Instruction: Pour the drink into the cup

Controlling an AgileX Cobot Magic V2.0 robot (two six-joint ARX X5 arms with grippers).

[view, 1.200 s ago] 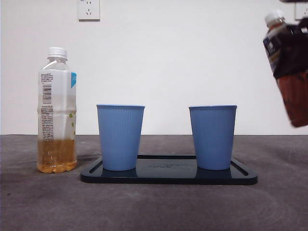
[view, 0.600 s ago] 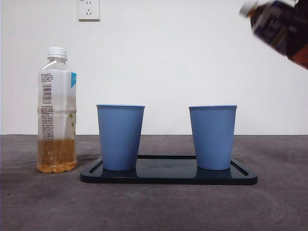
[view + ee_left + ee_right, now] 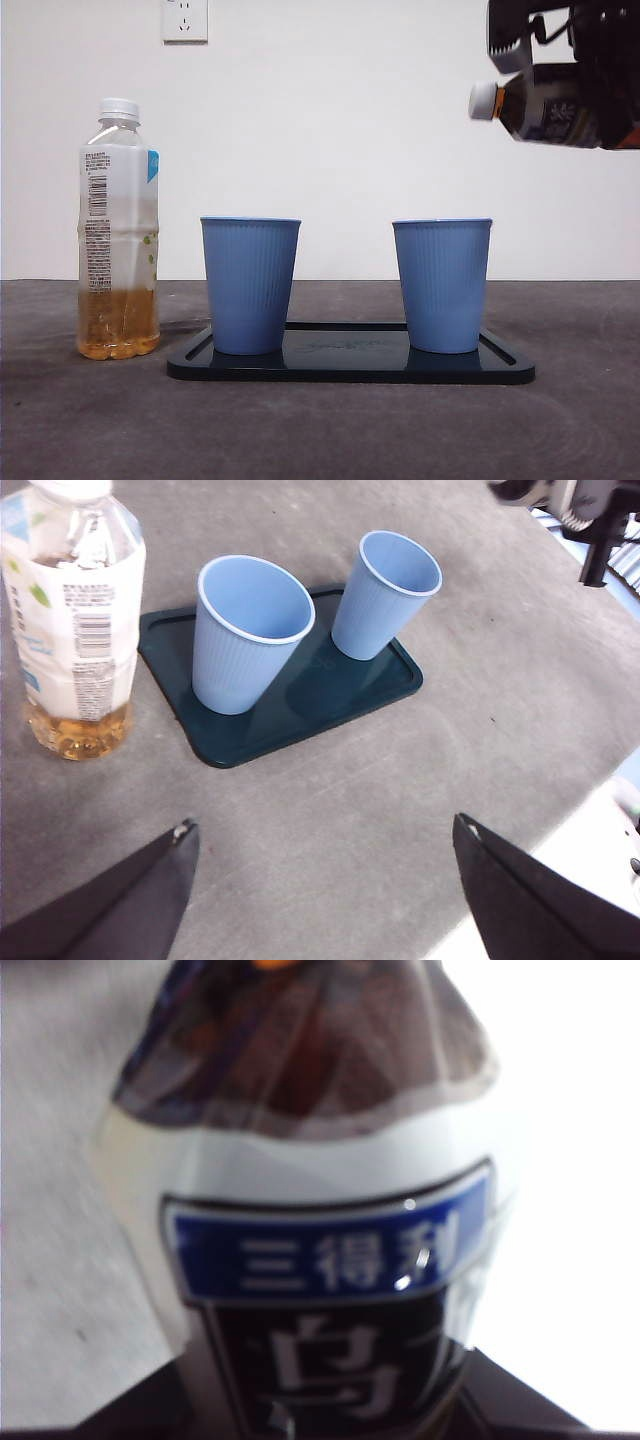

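A dark tea bottle [image 3: 545,112] hangs on its side at the upper right, its white cap [image 3: 483,100] still on and pointing left, higher than the right blue cup [image 3: 441,285] and just to its right. My right gripper [image 3: 603,95] is shut on the bottle; in the right wrist view the bottle's label [image 3: 325,1260] fills the frame between the jaws. The left blue cup [image 3: 250,285] and the right cup stand upright on a dark tray [image 3: 350,368]. My left gripper [image 3: 322,828] is open over the table, short of the tray [image 3: 300,715], holding nothing.
A clear bottle [image 3: 118,230] with a little amber drink stands upright left of the tray, also seen as the clear bottle [image 3: 75,630] beside the nearer cup [image 3: 245,635]. A wall socket [image 3: 184,18] is on the back wall.
The dark bottle went from nearly upright at the right edge to lying on its side, cap to the left, and moved slightly left. Cups, tray and clear bottle have not moved.
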